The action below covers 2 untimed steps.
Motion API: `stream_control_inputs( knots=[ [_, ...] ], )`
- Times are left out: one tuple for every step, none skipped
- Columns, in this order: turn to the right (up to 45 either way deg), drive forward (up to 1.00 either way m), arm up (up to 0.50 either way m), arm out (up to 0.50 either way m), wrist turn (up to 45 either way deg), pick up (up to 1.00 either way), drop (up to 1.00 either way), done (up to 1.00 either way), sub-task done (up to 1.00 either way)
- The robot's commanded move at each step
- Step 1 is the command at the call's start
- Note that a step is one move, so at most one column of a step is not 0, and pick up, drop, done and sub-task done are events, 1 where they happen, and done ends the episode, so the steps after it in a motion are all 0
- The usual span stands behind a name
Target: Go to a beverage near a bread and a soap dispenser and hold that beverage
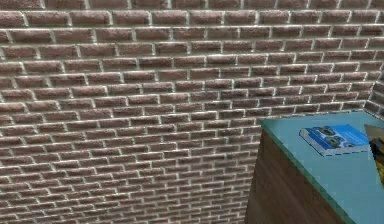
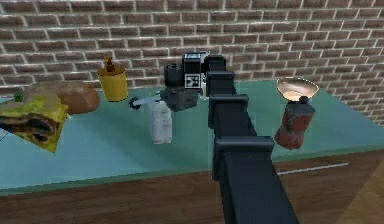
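On the teal counter (image 2: 120, 150) stands a small whitish bottle (image 2: 161, 123), the likely beverage. A brown loaf of bread (image 2: 76, 97) lies to its left, and behind that is a yellow soap dispenser (image 2: 114, 81) near the brick wall. The dark arm (image 2: 235, 130) reaches out over the counter. My gripper (image 2: 139, 103) sits left of the white marker squares (image 2: 193, 65), its thin fingers just above and left of the bottle. Since the bottle stands right at the gripper, I cannot tell whether it holds anything.
A yellow-green crumpled thing (image 2: 30, 116) lies at the counter's left end. A red container (image 2: 293, 126) and a copper bowl (image 2: 297, 89) stand right of the arm. In the forward view a brick wall (image 1: 130, 110) is close ahead, with a blue book (image 1: 335, 138) on the counter corner.
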Motion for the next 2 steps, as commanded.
stream_control_inputs(
  knots=[
    [0.0, 0.0, 0.0, 0.0, 0.0, 1.0, 0.0, 0.0, 0.0],
    [0.0, 0.0, 0.0, 0.0, 0.0, 0.0, 0.0, 1.0, 0.0]
  ],
)
